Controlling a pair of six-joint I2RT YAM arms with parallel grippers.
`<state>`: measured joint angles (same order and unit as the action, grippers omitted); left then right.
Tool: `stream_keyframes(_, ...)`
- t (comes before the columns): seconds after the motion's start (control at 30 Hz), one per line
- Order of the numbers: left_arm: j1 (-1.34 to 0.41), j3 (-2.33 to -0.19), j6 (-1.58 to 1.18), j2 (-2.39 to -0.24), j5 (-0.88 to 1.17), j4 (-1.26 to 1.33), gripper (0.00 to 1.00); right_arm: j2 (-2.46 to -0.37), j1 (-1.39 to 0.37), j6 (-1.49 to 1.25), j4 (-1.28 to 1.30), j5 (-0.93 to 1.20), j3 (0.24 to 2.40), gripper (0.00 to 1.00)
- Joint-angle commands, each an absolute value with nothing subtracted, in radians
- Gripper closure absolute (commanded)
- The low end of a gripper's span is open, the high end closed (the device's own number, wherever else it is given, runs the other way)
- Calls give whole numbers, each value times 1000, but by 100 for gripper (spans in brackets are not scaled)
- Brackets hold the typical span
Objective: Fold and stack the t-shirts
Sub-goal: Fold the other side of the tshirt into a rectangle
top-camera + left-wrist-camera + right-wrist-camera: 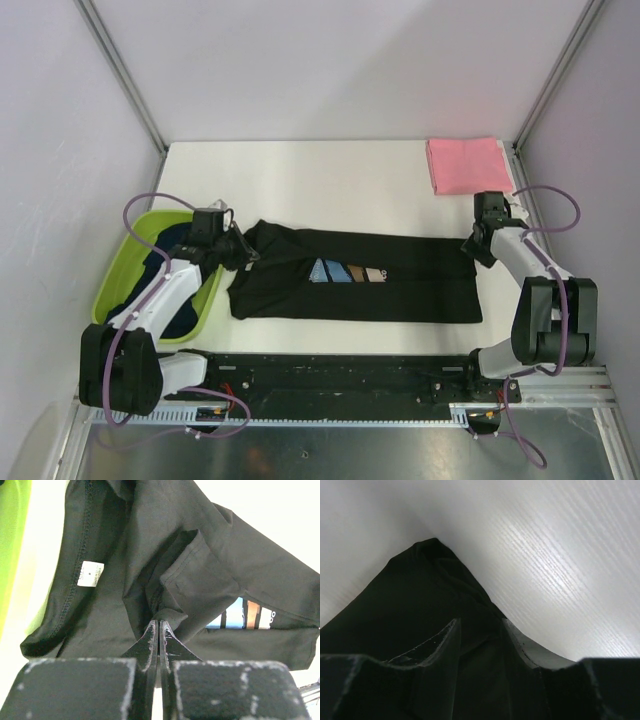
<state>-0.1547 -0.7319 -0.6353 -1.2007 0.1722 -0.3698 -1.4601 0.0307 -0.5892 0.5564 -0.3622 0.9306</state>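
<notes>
A black t-shirt (350, 290) lies folded into a long band across the near middle of the table, its blue, brown and white print (345, 272) showing in the fold. My left gripper (237, 250) is at the band's left end. In the left wrist view its jaws (159, 622) are shut on a bunched fold of the black cloth (200, 575). My right gripper (472, 248) is at the band's right end. Its jaws (481, 625) stand open, with black cloth (410, 610) lying between them. A folded pink t-shirt (468, 165) lies at the back right corner.
A lime-green basin (118, 275) sits at the left edge beside my left arm, with dark navy cloth (190, 315) inside. Grey walls close the table at the left, back and right. A black rail runs along the near edge.
</notes>
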Motion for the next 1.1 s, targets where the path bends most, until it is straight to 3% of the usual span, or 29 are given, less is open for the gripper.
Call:
stream_keyframes(0.0,-159,-730,-605,-1174,195,-365,100,-1448,37,-633,566,-302,911,59)
stream_keyframes(1.07,-161,-735,-605,-1179,197,-365,100,-1520,56,-653,523,-275,848,62)
